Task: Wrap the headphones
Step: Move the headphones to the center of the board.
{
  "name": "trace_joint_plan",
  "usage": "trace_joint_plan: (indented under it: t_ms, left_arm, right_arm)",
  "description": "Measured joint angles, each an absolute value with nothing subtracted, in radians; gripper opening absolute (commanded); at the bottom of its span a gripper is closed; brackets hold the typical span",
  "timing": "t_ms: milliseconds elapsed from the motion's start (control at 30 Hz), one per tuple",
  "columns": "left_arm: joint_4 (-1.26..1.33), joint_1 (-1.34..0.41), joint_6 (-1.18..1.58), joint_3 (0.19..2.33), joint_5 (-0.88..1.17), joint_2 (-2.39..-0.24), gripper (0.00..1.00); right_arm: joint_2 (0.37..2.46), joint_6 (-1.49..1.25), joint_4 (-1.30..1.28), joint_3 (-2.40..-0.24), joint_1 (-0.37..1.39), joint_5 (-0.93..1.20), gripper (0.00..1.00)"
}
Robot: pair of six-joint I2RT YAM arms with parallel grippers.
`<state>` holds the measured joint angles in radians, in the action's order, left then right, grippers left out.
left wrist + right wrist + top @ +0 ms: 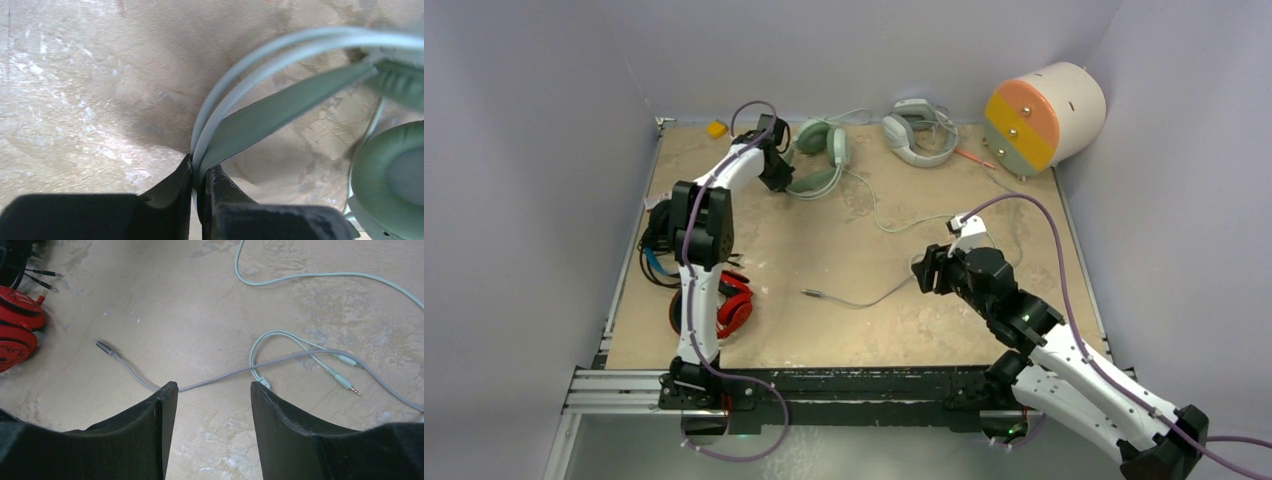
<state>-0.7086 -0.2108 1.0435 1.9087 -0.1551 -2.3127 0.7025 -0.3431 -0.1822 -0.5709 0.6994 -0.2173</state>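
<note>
Across the whole scene, surface: flat tan board, mottled and scuffed pale in patches.
Drum: cream cylinder on its side at the far right corner; round face banded orange, yellow and grey-green.
Mint-green headphones: far side, left of centre; padded oval cups, two thin pale bars arched over a flat green strap.
Grey-white headset: far centre, smooth shell.
Red-and-black headphones: near left, beside the left arm's base; glossy red cups.
Black-and-blue headphones: left edge, mostly hidden behind the left arm.
Left fingers: pinched shut on the mint-green headband, bars and strap squeezed together.
Right fingers: matte black wedges standing apart, holding nothing.
Grey cable: thin, lying across the gap between the right fingers; straight plug at its end.
Mint cable: looping, ending in two slim plugs.
</note>
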Motion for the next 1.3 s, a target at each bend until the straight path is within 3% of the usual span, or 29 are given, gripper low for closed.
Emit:
trace_joint_plan:
  t_ms: [233, 567, 700, 767, 800, 1000, 1300]
  left_arm:
    - [-0.594, -0.237, 0.960, 1.738, -0.187, -2.218, 0.00]
    - [-0.646, -0.355, 0.790, 1.265, -0.187, -1.802, 0.00]
    - [-0.646, -0.446, 0.718, 1.131, -0.149, -1.670, 0.00]
    - [-0.641, -0.497, 0.693, 1.082, -0.134, -1.628, 0.00]
    - [-0.638, -0.527, 0.684, 1.058, -0.130, -1.608, 0.00]
    - [-0.624, -0.681, 0.647, 0.992, -0.120, -1.537, 0.00]
    - [-0.615, -0.762, 0.634, 0.994, -0.155, -1.539, 0.00]
  right_arm:
    - [0.628, -0.368, -0.278, -0.593, 0.699, -0.205, 0.59]
    - [0.655, -0.403, -0.446, -0.640, 0.699, -0.165, 0.62]
    - [0.717, -0.416, -0.486, -0.682, 0.699, -0.151, 0.78]
    - [0.744, -0.418, -0.487, -0.703, 0.699, -0.139, 0.96]
    - [0.755, -0.420, -0.487, -0.713, 0.699, -0.136, 0.98]
    - [0.833, -0.417, -0.484, -0.752, 0.699, -0.133, 0.99]
    - [1.064, -0.365, -0.458, -0.821, 0.699, -0.138, 0.98]
